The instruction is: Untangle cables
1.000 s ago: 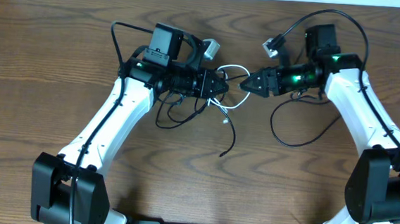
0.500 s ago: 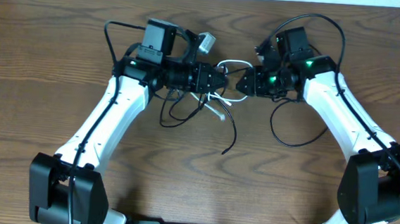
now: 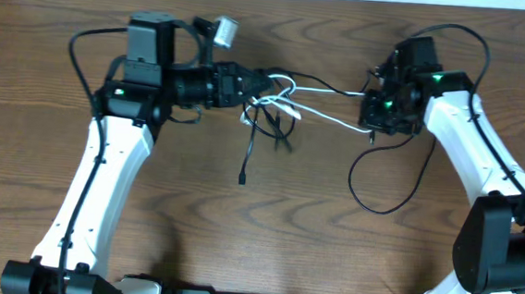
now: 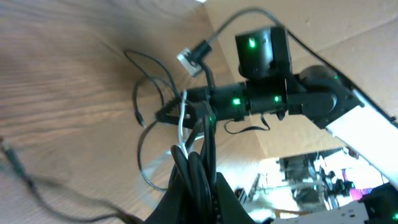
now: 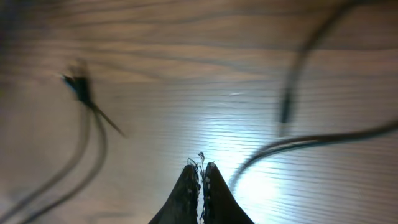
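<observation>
Two arms point(image 3: 104, 164), one white cable point(image 3: 329, 119), several black cables point(image 3: 246, 153).

**Three Cameras, One Tabletop**

The overhead camera looked straight down from well above, taking in the wooden table point(image 3: 256, 244), the left arm point(image 3: 103, 173) and the right arm point(image 3: 472, 134). The left wrist camera, tilted and close behind the cables point(image 4: 198, 165), faced that right arm. The right wrist camera looked closely, blurred, at the same wood.

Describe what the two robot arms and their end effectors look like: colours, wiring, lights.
The left arm and right arm have white shell links with black joints. The black left end effector and right end effector each taper to two slim fingers. A silver camera box tops each wrist, with looping black wire and green lights.
</observation>
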